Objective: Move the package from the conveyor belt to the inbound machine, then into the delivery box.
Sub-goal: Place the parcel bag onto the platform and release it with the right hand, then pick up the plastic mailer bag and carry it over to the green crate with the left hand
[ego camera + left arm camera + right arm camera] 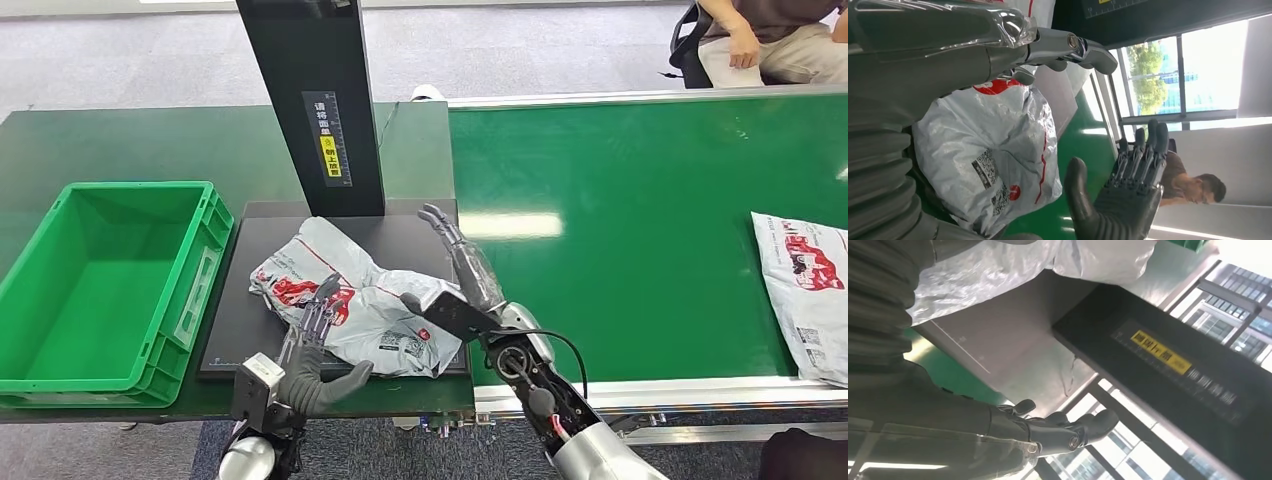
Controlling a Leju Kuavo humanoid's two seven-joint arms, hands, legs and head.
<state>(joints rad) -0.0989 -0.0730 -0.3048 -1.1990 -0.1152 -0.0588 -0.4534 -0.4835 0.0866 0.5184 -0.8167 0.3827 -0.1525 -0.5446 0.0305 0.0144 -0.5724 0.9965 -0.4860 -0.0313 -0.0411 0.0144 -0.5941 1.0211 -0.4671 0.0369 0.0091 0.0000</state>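
A crumpled grey package [365, 300] with red print lies on the black platform [420, 235] of the inbound machine, in front of its black post [320, 100]. My left hand [312, 350] is at the package's near left edge, fingers spread and their tips raised above the bag, thumb apart. My right hand [452, 268] stands open at the package's right side, fingers straight and pointing away, thumb by the bag's edge. The left wrist view shows the package [993, 150], my left fingers [1063, 47] above it and my right hand [1128, 195] beyond. The right wrist view shows the package [1048, 260] and my right fingers [1063, 430].
A green crate [40, 290] stands left of the platform. On the green conveyor belt [620, 250] a second grey package [805, 290] lies at the right edge. A person [750, 40] sits beyond the belt at the far right.
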